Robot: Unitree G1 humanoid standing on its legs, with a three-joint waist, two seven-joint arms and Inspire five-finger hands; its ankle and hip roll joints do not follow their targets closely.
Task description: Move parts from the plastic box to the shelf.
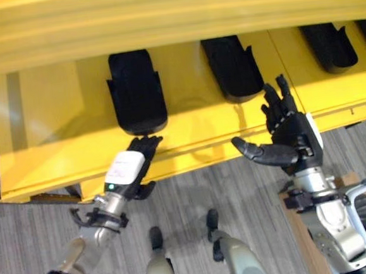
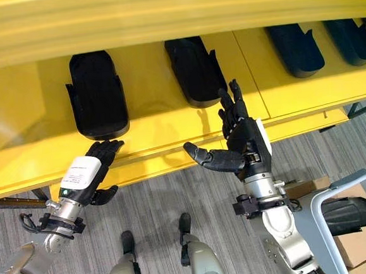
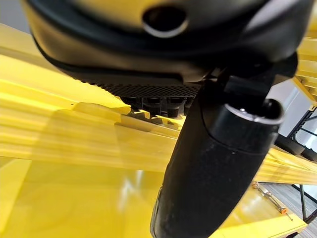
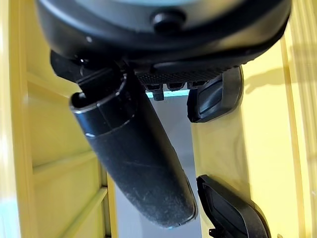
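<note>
Item: long black moulded plastic part (image 1: 137,90), lying on yellow metal shelf (image 1: 42,122), just beyond my left hand (image 1: 130,170), fingers straight, empty. My right hand (image 1: 289,135) open, empty. Advice: withdraw level, avoid nudging it.

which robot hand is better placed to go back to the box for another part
Probably the right robot hand. It is open, holds nothing and hangs over the floor just off the shelf, on the side where the grey box holding a black part stands. The left robot hand rests at the shelf's front edge, farther away.
</note>
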